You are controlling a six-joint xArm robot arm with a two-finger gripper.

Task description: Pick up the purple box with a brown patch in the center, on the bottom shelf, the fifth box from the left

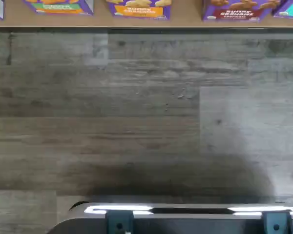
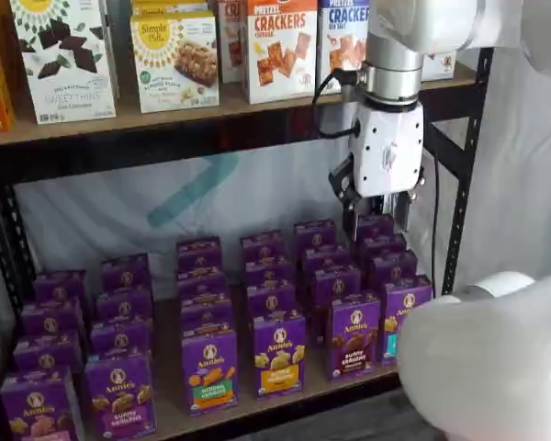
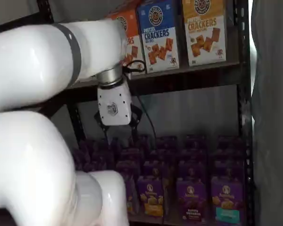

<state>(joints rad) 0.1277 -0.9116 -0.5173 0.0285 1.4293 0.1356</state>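
Grey plank floor fills the wrist view, with the bottom shelf [image 1: 185,22] edge and the purple box [image 1: 237,9] at its front. In a shelf view the pincer [image 2: 383,213] hangs high in front of the shelf, fingers spread and empty; the box [image 2: 354,335] stands front row, toward the right. In the other it [image 3: 192,201] is untouched. Approach is barely begun; next, descend forward to it.

Glossy white arm [image 3: 33,61], grey band
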